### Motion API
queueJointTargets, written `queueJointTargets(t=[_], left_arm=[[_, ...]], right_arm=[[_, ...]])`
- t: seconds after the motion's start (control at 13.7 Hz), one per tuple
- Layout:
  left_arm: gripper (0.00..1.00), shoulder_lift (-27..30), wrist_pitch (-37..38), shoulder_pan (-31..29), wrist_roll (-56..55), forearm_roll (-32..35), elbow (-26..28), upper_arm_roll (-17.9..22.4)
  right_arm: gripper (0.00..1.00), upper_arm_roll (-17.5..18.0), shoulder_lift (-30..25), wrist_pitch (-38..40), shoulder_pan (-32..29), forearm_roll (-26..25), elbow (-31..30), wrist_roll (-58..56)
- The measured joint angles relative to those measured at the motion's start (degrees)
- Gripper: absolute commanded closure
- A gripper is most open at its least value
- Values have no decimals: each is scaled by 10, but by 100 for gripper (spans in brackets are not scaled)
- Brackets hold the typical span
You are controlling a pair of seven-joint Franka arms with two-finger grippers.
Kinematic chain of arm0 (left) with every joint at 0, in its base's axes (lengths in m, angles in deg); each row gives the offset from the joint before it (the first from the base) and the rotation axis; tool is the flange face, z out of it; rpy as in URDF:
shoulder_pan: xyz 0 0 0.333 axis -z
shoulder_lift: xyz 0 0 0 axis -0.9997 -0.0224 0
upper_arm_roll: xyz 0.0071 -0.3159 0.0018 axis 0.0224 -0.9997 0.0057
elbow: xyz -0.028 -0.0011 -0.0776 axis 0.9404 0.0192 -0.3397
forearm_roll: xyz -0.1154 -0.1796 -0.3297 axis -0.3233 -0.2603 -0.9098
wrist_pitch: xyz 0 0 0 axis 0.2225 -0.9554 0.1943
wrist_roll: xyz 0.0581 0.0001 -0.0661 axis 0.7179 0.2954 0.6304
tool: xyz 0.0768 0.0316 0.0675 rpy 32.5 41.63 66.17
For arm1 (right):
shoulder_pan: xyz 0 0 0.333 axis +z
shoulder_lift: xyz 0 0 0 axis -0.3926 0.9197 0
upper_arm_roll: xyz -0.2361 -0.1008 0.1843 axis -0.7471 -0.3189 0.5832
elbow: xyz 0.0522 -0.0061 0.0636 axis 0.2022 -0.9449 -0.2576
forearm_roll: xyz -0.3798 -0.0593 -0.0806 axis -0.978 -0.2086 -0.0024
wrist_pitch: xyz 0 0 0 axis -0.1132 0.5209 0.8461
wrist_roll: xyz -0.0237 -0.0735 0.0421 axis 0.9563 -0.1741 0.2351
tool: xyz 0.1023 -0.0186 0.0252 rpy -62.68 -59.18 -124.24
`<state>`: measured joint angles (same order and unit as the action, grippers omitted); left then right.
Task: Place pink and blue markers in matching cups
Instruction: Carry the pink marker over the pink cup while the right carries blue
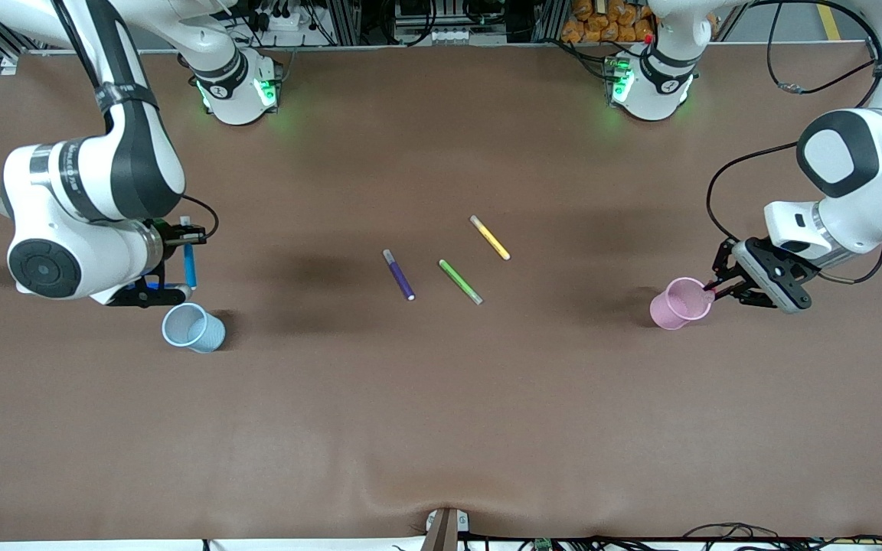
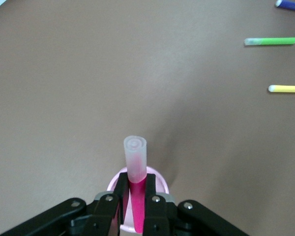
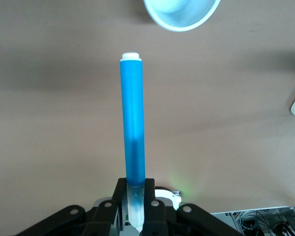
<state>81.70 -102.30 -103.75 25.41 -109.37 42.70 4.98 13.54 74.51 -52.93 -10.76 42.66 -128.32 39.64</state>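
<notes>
My left gripper (image 1: 714,290) is shut on the pink marker (image 1: 708,290) at the rim of the pale pink cup (image 1: 680,304). In the left wrist view the fingers (image 2: 155,204) clamp the magenta body (image 2: 137,199), the pale cap (image 2: 135,156) sticks out past them, and the cup's rim (image 2: 160,181) lies just beneath. My right gripper (image 1: 184,238) is shut on the blue marker (image 1: 190,266), held above the table beside the pale blue cup (image 1: 194,327). In the right wrist view the gripper (image 3: 136,196) grips the marker (image 3: 132,123) by its pale cap, the white end pointing toward the cup (image 3: 182,12).
Three other markers lie mid-table: dark purple (image 1: 399,275), green (image 1: 461,282) and yellow (image 1: 490,237). The green (image 2: 270,41), yellow (image 2: 286,89) and purple (image 2: 291,4) markers also show in the left wrist view. The brown table (image 1: 441,413) stretches toward the front camera.
</notes>
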Motion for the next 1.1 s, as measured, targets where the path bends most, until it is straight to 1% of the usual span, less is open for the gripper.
queueJointTargets(t=[0.07, 0.22, 0.37, 0.51, 0.8, 1.1], left_arm=[[100, -10, -1, 0, 33, -23, 0, 0], [100, -28, -4, -1, 86, -47, 0, 1], [100, -38, -7, -2, 120, -51, -1, 1], [100, -41, -11, -2, 145, -51, -2, 1], [100, -46, -12, -3, 192, -53, -2, 1], [100, -75, -14, -10, 248, -90, -2, 2]], right_arm=[[100, 0, 10, 7, -7, -1, 11, 0], [100, 0, 38, 43, -22, -1, 38, 0], [100, 0, 77, 70, -36, -1, 68, 0], [100, 0, 108, 76, -40, -1, 91, 0], [100, 1, 129, 80, -40, -1, 116, 0], [100, 0, 147, 81, -43, -2, 133, 1]])
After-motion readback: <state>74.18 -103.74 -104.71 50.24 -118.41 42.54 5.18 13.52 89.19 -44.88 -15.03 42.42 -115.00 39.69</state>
